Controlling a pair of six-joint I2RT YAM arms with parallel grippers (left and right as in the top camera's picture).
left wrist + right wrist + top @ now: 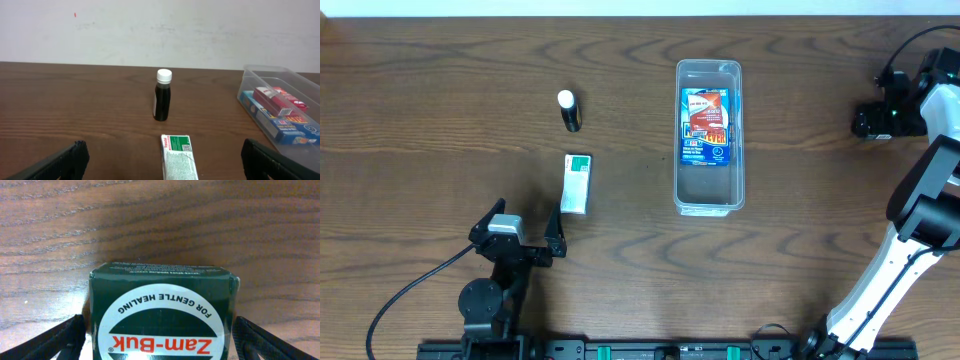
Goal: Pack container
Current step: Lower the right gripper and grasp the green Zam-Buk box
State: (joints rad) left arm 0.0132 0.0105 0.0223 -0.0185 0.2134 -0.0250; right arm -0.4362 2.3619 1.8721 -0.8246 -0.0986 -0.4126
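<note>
Handling probably light, stiff, slick, best pinched at rim: clear container (709,188); left gripper (525,228) spread empty; right gripper (160,337) straddling Zam-Buk box (160,292), clamping unclear.

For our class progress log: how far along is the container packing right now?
Done: a blue box and a red box lie inside the container. In hand: the right gripper has its fingers either side of a Zam-Buk box; a firm grip can't be confirmed. Left: the white-capped bottle and green-and-white box sit on the table, outside the container, in front of the open left gripper.
</note>
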